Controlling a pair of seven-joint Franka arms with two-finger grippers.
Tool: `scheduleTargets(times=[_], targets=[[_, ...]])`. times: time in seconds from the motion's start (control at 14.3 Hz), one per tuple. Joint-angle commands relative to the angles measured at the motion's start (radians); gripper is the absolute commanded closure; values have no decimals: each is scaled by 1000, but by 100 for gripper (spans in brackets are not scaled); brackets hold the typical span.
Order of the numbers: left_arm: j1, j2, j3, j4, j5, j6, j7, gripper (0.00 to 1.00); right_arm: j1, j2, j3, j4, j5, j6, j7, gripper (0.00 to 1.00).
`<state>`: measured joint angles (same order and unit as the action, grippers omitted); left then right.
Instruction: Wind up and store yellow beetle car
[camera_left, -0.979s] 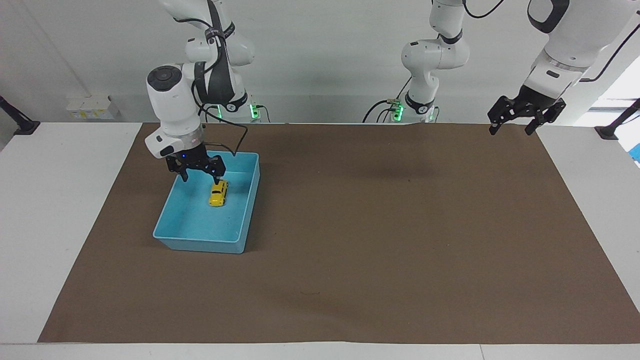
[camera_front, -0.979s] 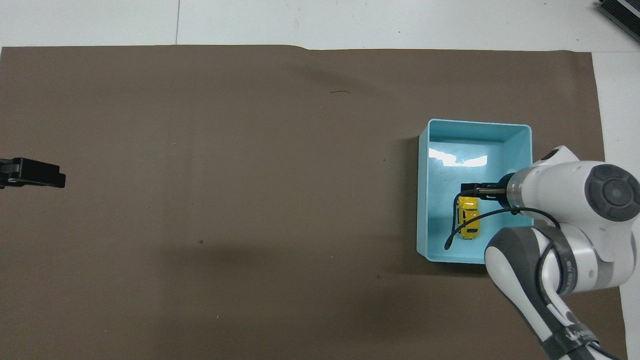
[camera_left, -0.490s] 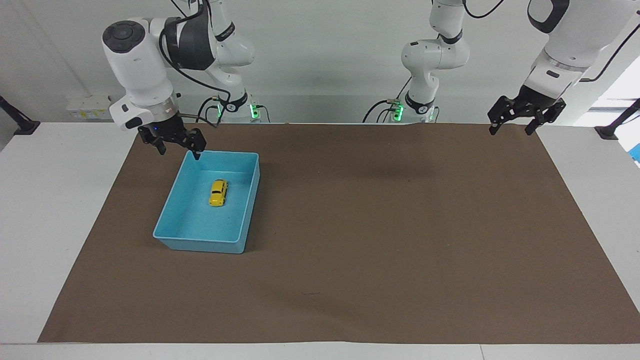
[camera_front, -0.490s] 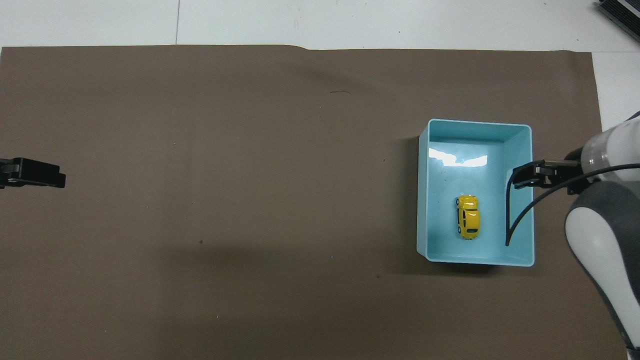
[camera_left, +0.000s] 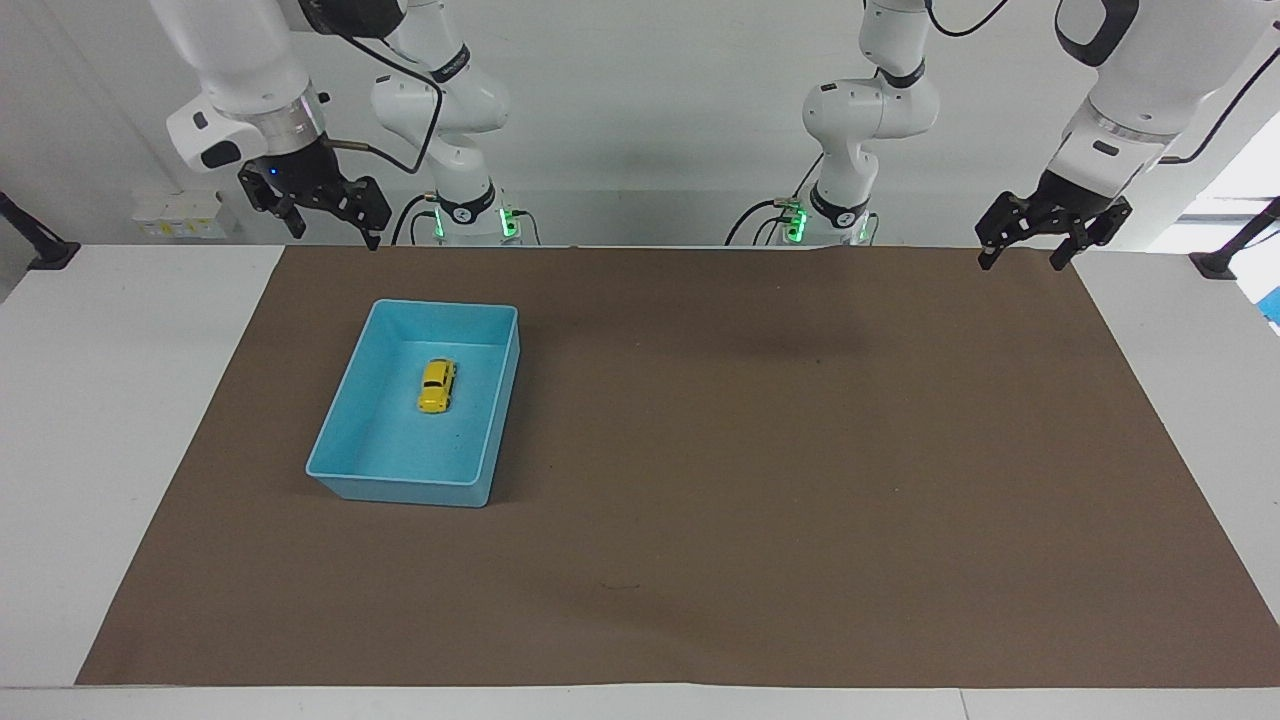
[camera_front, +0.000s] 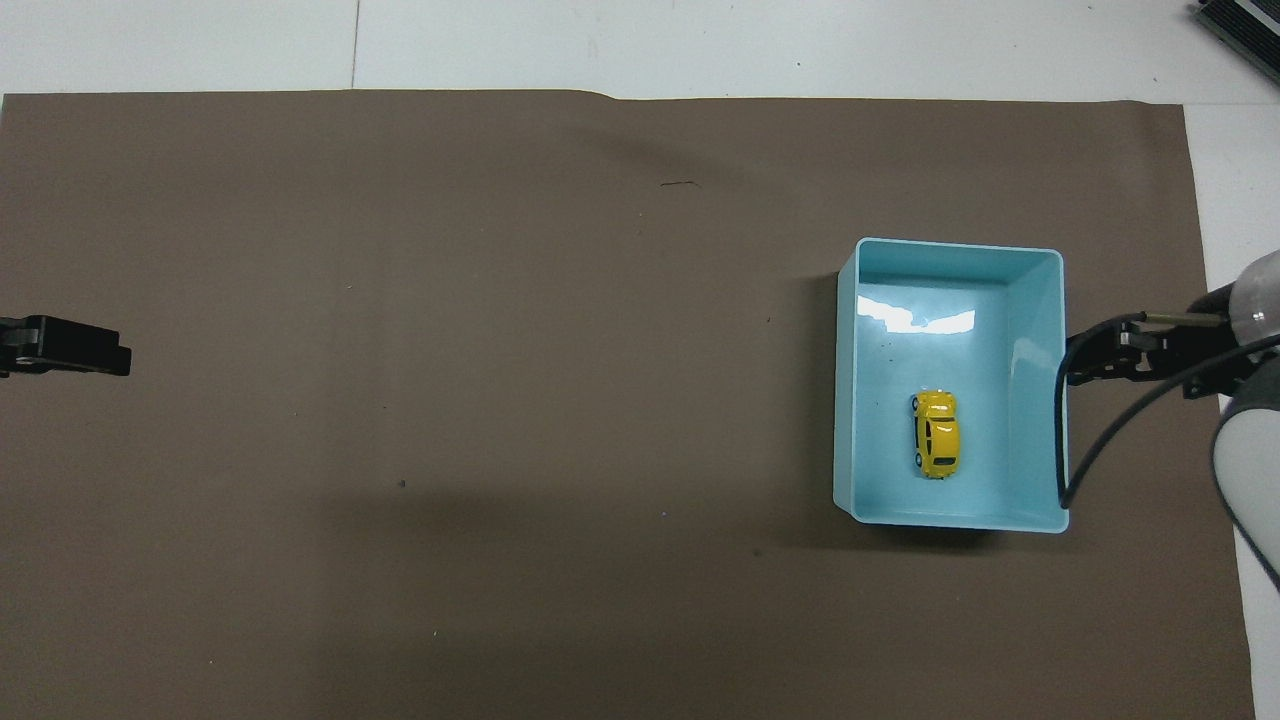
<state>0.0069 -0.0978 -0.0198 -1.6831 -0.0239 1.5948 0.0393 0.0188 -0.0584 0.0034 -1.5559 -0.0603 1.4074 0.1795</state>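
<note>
Two grippers: both raised, both with fingers spread, neither holding anything.
Change: a second ago the right gripper (camera_left: 322, 215) hung above the bin (camera_left: 350, 400), over the car (camera_left: 437, 386); it has since lifted higher and drawn sideways toward the mat's side edge, at the right arm's end. The car and bin have not shifted.
Left gripper (camera_left: 1030, 247): waiting, unchanged, over the mat's side at the left arm's end.
Car place: below and well apart from the right gripper, on the bin floor, nearer the bin's robot-side wall, touching no wall.
Room: the bin's rim is uncovered all round; the mat between the bin and the left gripper lies bare.
Car look: tiny, bright yellow, rounded body, dark windows, upright on its wheels, lengthwise along the bin.
</note>
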Motion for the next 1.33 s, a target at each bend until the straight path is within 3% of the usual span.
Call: scheduleTargets(times=[0.0,1.26], targets=[[8,-7,-6,-1,18,7,-9,0,-29,23,0,17,33,-10,-25,0],[8,-7,-6,-1,18,7,-9,0,-31,23,0,8,48,36,-25,0]])
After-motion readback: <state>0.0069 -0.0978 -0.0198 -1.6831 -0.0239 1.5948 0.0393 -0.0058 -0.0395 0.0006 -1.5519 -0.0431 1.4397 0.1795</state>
